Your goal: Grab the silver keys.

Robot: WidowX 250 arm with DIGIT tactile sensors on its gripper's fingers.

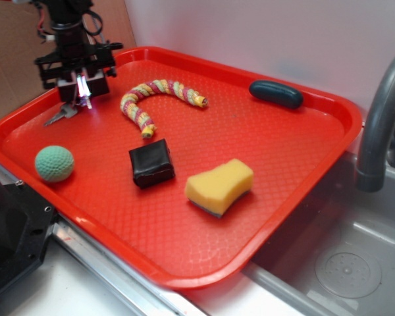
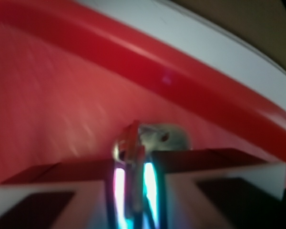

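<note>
The silver keys point(image 1: 64, 113) hang from my gripper point(image 1: 82, 99) at the far left of the red tray point(image 1: 263, 138), their tips low near the tray floor. In the blurred wrist view the keys point(image 2: 155, 138) sit pinched between my two glowing fingers point(image 2: 119, 191), part of the bunch sticking out past the tips. My gripper point(image 2: 133, 188) is shut on them, with only a narrow gap filled by metal. Whether the keys still touch the tray I cannot tell.
On the tray lie a green ball point(image 1: 54, 163), a black block point(image 1: 151, 162), a yellow sponge point(image 1: 220, 186), a striped curved rope toy point(image 1: 155, 99) and a dark oval object point(image 1: 276, 93). A grey faucet point(image 1: 382, 112) and a sink point(image 1: 342, 263) stand to the right.
</note>
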